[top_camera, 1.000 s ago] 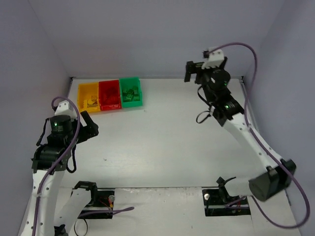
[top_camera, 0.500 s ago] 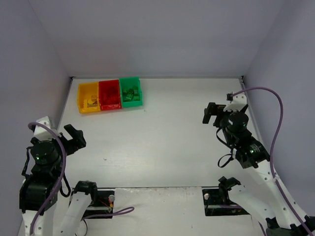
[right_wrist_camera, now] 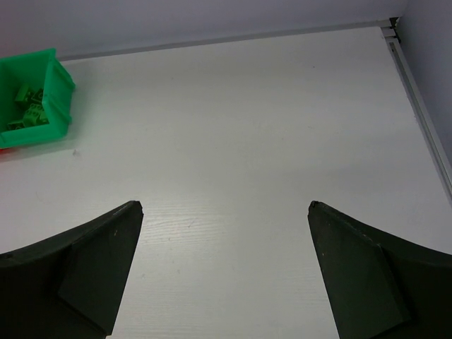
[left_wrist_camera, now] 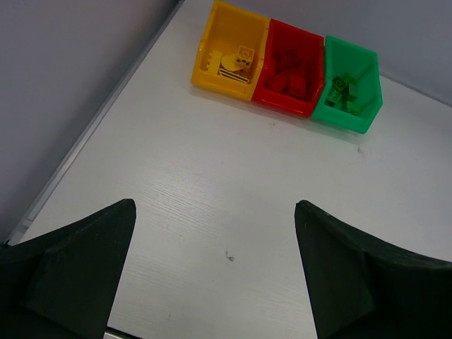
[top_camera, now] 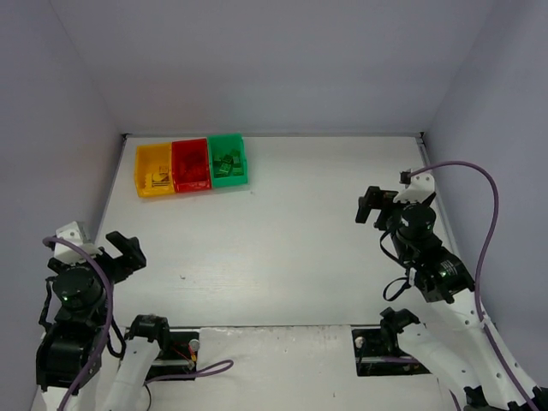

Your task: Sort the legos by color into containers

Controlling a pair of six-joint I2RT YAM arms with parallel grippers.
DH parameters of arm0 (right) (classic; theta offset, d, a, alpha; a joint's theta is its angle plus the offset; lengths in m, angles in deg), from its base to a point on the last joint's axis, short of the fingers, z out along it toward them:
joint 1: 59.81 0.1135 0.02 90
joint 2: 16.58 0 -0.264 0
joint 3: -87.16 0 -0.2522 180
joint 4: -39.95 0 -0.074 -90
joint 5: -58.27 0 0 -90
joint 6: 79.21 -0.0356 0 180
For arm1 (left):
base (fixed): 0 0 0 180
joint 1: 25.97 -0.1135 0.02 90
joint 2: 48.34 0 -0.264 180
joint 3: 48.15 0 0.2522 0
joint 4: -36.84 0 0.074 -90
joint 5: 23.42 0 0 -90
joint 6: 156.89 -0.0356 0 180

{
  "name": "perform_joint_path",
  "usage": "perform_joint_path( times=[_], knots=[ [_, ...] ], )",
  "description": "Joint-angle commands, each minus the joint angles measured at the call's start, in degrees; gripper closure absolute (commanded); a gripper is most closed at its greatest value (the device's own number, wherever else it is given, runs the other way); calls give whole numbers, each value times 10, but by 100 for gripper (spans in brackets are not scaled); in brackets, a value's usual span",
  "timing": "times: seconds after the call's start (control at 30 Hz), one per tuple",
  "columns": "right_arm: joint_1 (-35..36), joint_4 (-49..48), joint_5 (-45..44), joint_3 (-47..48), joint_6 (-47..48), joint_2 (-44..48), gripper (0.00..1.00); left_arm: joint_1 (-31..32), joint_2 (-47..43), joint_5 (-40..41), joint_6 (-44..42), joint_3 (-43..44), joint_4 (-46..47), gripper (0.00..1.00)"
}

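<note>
Left wrist view: the left gripper (left_wrist_camera: 215, 205) is hanging with its fingers spread wide, gripping nothing, over the near left part of the white table (left_wrist_camera: 212, 162). Well ahead of it, the containers are sitting joined in a row: the yellow bin (left_wrist_camera: 212, 70) is holding yellow legos (left_wrist_camera: 236, 62), the red bin (left_wrist_camera: 282, 104) red legos (left_wrist_camera: 289, 81), the green bin (left_wrist_camera: 346, 121) green legos (left_wrist_camera: 342, 92). The right gripper (right_wrist_camera: 224, 206) is hovering equally spread and empty, well apart from the bins.

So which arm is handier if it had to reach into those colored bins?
Probably the left: the bins sit far left, on its side, and the left gripper, open, faces all three. The right gripper is farther away.
</note>
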Motion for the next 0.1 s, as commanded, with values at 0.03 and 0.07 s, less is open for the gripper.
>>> perform_joint_path(
  times=[0.03, 0.07],
  knots=[
    [1, -25, -2, 16, -7, -2, 0, 2, 25, -1, 12, 4, 28, 13],
    [1, -25, -1, 16, -7, -2, 0, 2, 26, -5, 14, 4, 28, 13]
  ],
)
